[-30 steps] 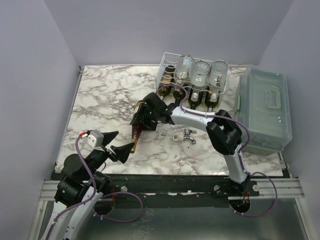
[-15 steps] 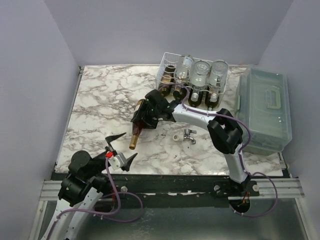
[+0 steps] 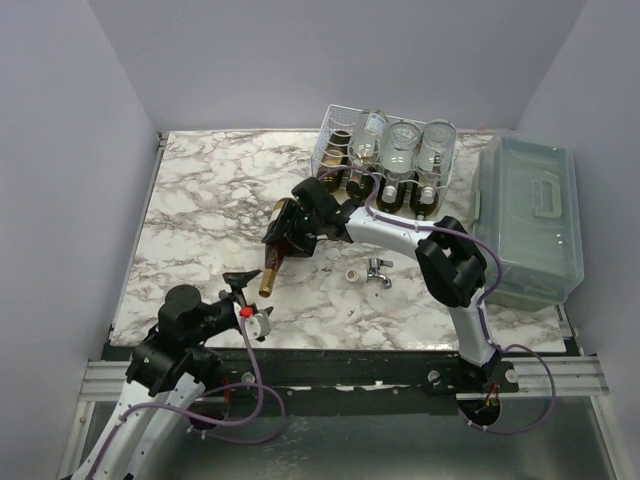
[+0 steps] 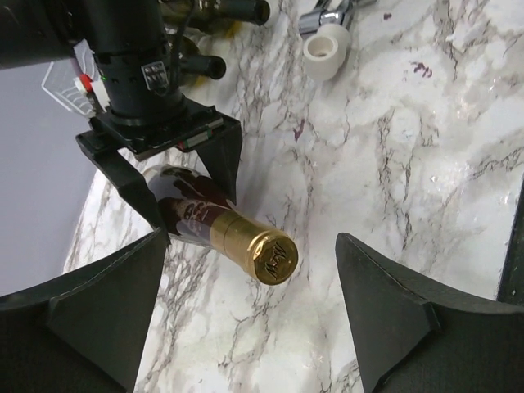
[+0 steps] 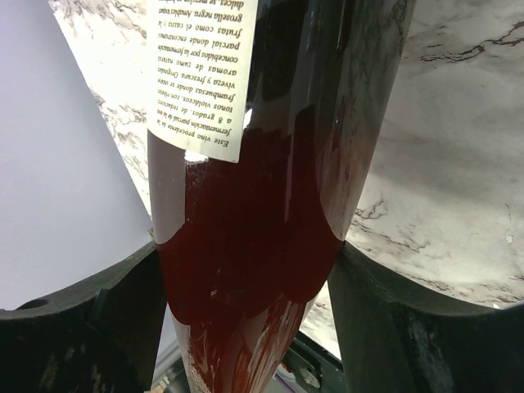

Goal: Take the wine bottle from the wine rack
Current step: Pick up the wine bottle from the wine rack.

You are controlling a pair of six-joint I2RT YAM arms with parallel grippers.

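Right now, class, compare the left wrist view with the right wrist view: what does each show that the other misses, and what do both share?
Only the left wrist view shows the gold foil cap, the white fitting and the left gripper, jaws open, facing that cap. Only the right wrist view shows the printed back label. Both show the wine bottle clamped in the right gripper, with the marble table behind it.
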